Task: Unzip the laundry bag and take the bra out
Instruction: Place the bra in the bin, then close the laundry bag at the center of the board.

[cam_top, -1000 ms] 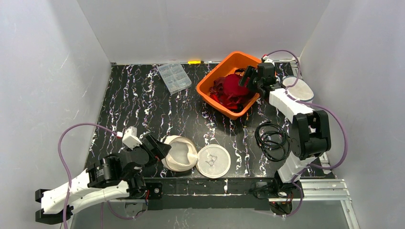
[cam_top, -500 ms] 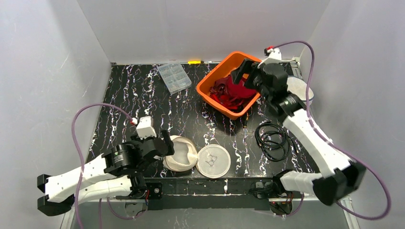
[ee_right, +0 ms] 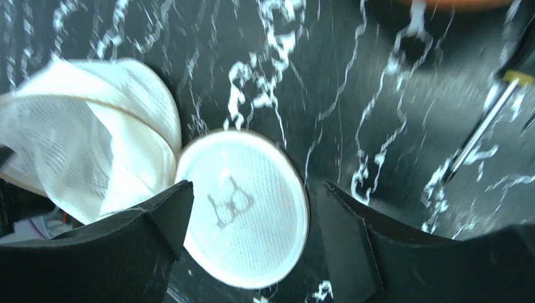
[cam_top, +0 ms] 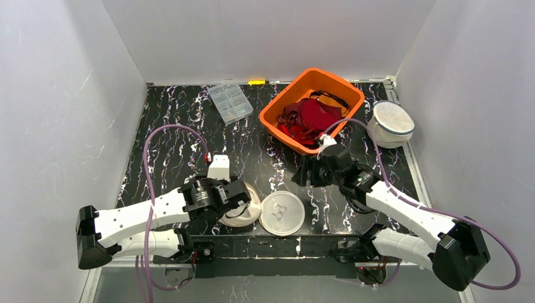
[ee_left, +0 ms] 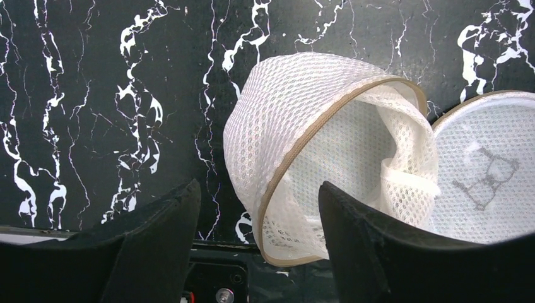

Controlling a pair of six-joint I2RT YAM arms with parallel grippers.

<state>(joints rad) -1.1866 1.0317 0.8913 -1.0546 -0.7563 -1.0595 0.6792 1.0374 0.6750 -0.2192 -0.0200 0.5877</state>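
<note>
The white mesh laundry bag [cam_top: 245, 211] lies unzipped near the table's front edge, its round flat lid [cam_top: 282, 213] folded out to the right. The left wrist view shows the bag's hollow body [ee_left: 328, 145] and tan zipper rim; nothing shows inside it. My left gripper [cam_top: 238, 197] is open just above the bag's near rim [ee_left: 258, 211]. My right gripper [cam_top: 304, 172] is open and empty, hovering behind the lid [ee_right: 243, 202]. A dark red bra [cam_top: 313, 115] lies in the orange basin [cam_top: 277, 106] at the back.
A clear compartment box [cam_top: 230, 102] sits at the back left, with a small yellow object [cam_top: 257, 82] by the back wall. A second round white zipped bag [cam_top: 391, 123] sits at the right. A black cable coil [cam_top: 356, 201] and a screwdriver [ee_right: 486, 123] lie near my right arm.
My right arm has swung from the orange basin down to the table's middle, behind the lid. My left gripper has turned, over the bag.
</note>
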